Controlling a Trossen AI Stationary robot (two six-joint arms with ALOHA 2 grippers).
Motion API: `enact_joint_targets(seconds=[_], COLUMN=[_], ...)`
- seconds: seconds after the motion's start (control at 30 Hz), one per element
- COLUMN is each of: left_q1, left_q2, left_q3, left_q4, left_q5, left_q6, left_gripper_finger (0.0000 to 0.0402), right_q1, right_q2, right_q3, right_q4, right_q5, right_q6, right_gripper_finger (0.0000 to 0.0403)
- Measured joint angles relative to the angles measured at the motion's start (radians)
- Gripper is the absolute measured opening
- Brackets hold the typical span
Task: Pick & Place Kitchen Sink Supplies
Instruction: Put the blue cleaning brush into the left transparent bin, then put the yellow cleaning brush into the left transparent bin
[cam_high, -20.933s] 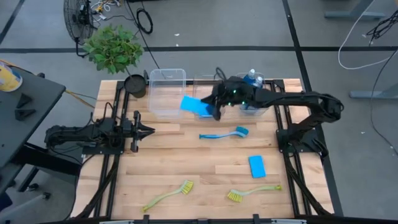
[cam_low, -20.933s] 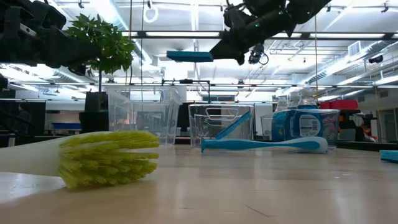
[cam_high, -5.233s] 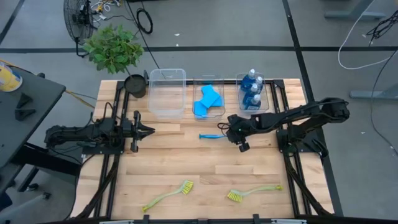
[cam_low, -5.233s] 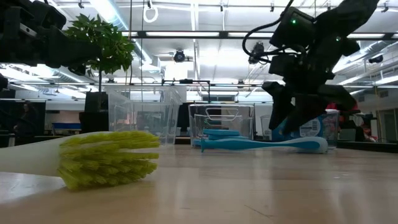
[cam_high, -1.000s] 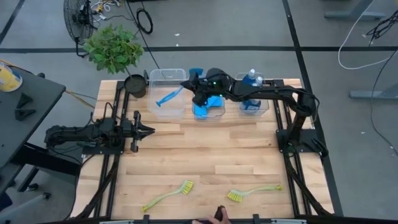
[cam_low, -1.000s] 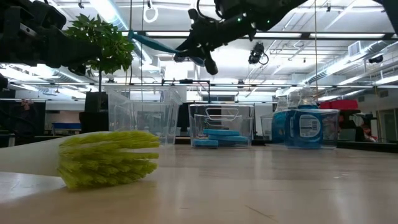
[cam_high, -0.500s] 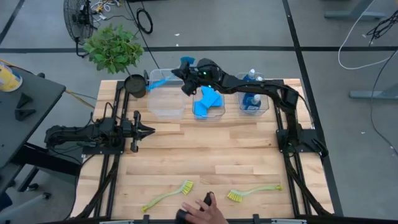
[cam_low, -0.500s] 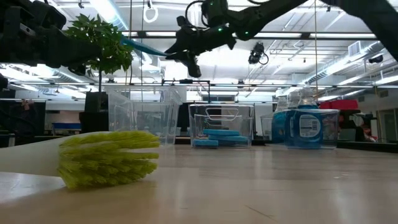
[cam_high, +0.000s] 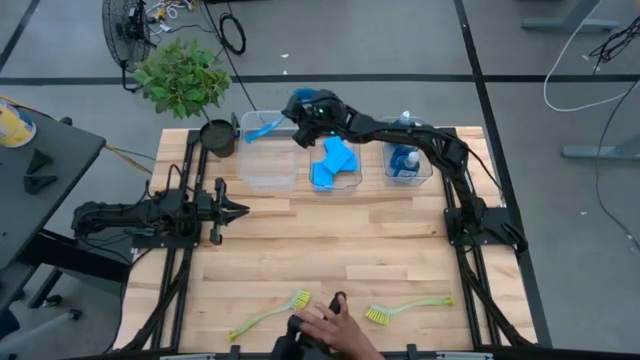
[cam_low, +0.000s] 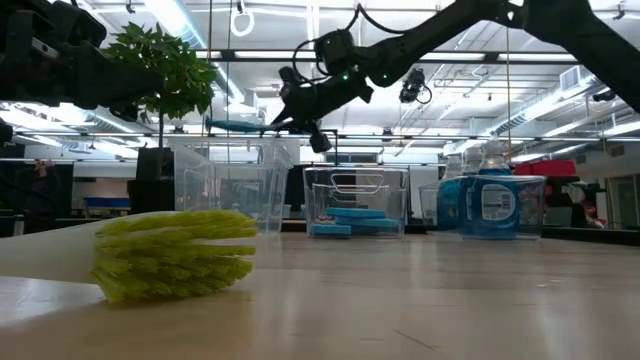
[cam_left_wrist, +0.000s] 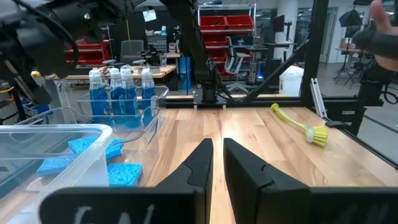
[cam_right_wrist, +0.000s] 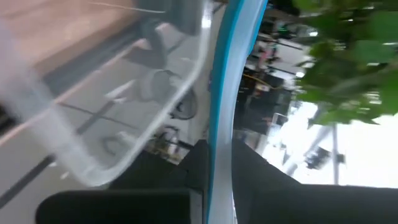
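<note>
Lowered since half a second ago, the blue brush (cam_high: 262, 127) now hangs level over the far-left bin (cam_high: 269, 150), and a person's hand (cam_high: 335, 330) has reached further onto the near edge.

From above, the right gripper (cam_high: 302, 114) clamps the brush for release into that empty bin; sponges (cam_high: 335, 160) fill the middle bin, bottles (cam_high: 404, 153) the right one, and the left gripper (cam_high: 238, 209) waits left, fingers nearly together. At table level, a yellow-green brush (cam_low: 170, 253) lies nearest. The right wrist view shows the handle pinched between the fingers.

Your right gripper (cam_high: 292, 116) clamped on the long-handled blue brush (cam_high: 263, 127), handle reaching out beyond it over the clear plastic bin (cam_high: 268, 172), flat blue sponges (cam_high: 335, 161) just beside it.
</note>
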Motion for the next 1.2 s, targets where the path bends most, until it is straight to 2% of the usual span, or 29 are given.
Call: enact_joint_targets(seconds=[0.3, 0.5, 0.8, 1.2], left_q1=[0.0, 0.0, 0.0, 0.0], left_q2=[0.0, 0.0, 0.0, 0.0], left_q3=[0.0, 0.0, 0.0, 0.0], left_q4=[0.0, 0.0, 0.0, 0.0], left_q5=[0.0, 0.0, 0.0, 0.0], left_q6=[0.0, 0.0, 0.0, 0.0], left_gripper_finger=[0.0044, 0.0044, 0.0044, 0.0044], right_q1=[-0.02, -0.022, -0.022, -0.022], right_q2=[0.0, 0.0, -0.001, -0.001], right_q3=[0.0, 0.0, 0.0, 0.0], right_q4=[-0.096, -0.154, -0.155, -0.155], right_q5=[0.019, 0.004, -0.019, -0.017], right_q6=[0.0, 0.061, 0.097, 0.101], right_gripper_finger=[0.0037, 0.004, 0.0075, 0.0079])
